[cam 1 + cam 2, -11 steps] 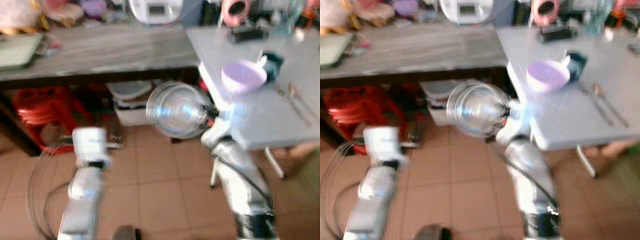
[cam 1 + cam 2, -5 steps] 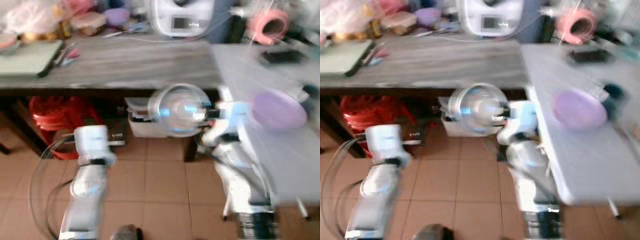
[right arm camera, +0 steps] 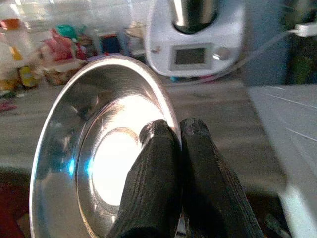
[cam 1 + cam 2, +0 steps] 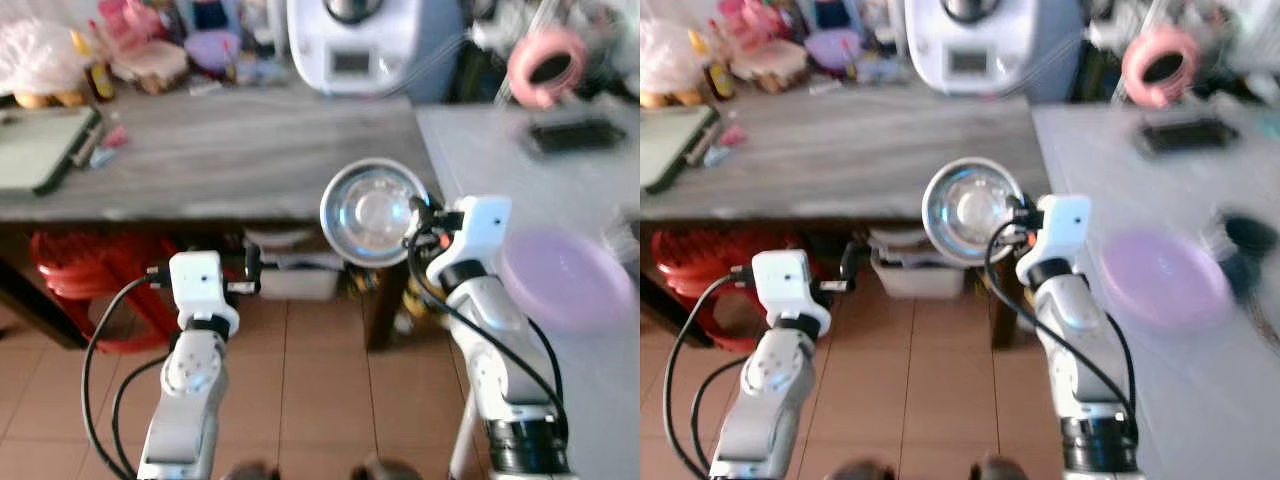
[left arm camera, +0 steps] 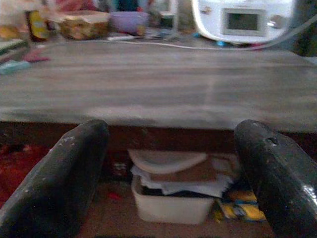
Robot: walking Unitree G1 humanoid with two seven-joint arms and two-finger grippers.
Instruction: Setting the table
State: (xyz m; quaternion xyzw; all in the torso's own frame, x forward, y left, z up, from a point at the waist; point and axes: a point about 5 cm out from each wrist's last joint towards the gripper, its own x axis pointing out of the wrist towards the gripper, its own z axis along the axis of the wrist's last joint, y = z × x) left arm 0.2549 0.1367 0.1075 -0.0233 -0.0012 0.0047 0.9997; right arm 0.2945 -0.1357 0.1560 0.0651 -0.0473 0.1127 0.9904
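The right gripper (image 3: pixel 179 144) pinches the rim of a shiny metal bowl (image 4: pixel 372 211), holding it tilted in the air before the wooden table (image 4: pixel 230 160), beside a white table (image 4: pixel 470 140) bearing what looks like a blurred purple bowl (image 4: pixel 565 277), while the left gripper (image 5: pixel 168 163) hangs spread wide, holding nothing.

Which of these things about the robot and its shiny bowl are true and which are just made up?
1. The right gripper pinches the rim of the metal bowl. True.
2. The left gripper holds a spoon. False: its fingers are open, with nothing between them.
3. The purple bowl stands on the white table. True.
4. The metal bowl is full of soup. False: it is tipped on its side and its inside is bare metal.
5. A white appliance stands on the wooden counter. True.
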